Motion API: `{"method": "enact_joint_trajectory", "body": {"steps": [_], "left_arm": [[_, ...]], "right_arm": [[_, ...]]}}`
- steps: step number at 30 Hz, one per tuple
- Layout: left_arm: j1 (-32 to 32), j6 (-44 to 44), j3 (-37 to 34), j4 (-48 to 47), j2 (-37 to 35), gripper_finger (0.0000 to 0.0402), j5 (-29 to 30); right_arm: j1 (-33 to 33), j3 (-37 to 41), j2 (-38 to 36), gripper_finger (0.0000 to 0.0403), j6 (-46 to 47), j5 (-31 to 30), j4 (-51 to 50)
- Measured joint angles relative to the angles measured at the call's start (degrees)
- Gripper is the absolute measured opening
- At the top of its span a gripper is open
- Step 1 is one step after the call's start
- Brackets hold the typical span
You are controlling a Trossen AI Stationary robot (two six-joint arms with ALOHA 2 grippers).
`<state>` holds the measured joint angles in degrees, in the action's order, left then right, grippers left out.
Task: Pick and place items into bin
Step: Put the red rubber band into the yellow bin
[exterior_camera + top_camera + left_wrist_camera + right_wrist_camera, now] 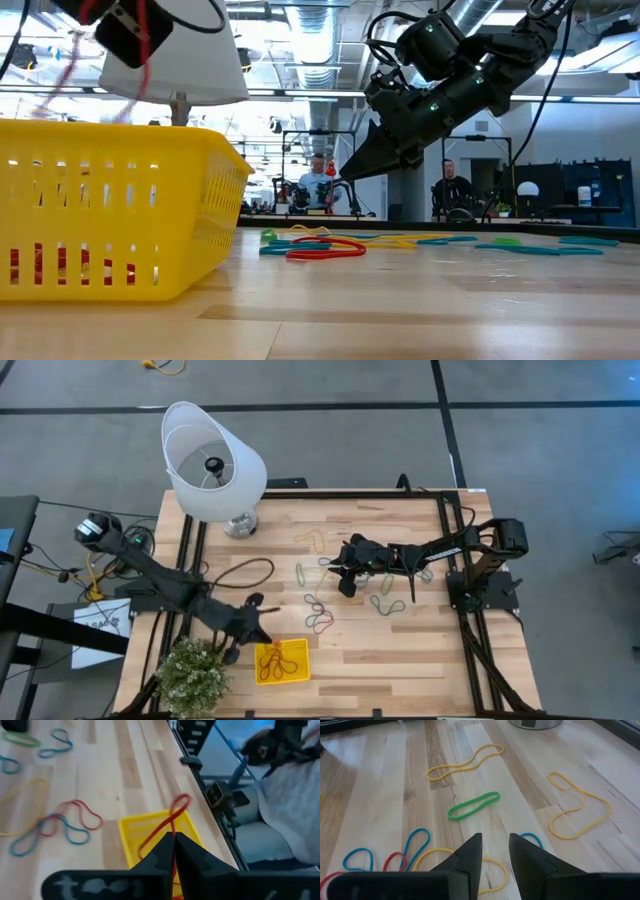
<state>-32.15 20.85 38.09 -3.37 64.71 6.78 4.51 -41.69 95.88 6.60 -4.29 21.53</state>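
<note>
My left gripper [174,840] pinches a limp red band [170,820] above the yellow bin [282,661] by the table's near edge. My right gripper [495,845] hangs parted mid-table over a yellow band [473,805] — light, floppy; I'd nip one strand.

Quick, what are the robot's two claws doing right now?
Left gripper: shut on a red rubber band above the yellow bin.
Right gripper: open, holding nothing.
</note>
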Motion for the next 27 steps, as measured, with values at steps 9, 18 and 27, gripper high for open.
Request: {"method": "enact_joint_trajectory", "body": {"steps": [9,18,27], "left_arm": [[-2.0,8.7,0.0,2.0,8.0,0.0000,-0.3],[-2.0,16.2,0.1,4.1,15.2,0.0030,-0.7],[-1.4,13.4,0.1,4.0,16.7,0.0100,0.0]], "right_arm": [[0.0,0.0,0.0,0.0092,0.0,0.0,0.0],[0.0,0.0,0.0,0.0092,1.5,0.0,-0.1],[0.0,0.0,0.0,0.0092,1.5,0.0,0.1]]}}
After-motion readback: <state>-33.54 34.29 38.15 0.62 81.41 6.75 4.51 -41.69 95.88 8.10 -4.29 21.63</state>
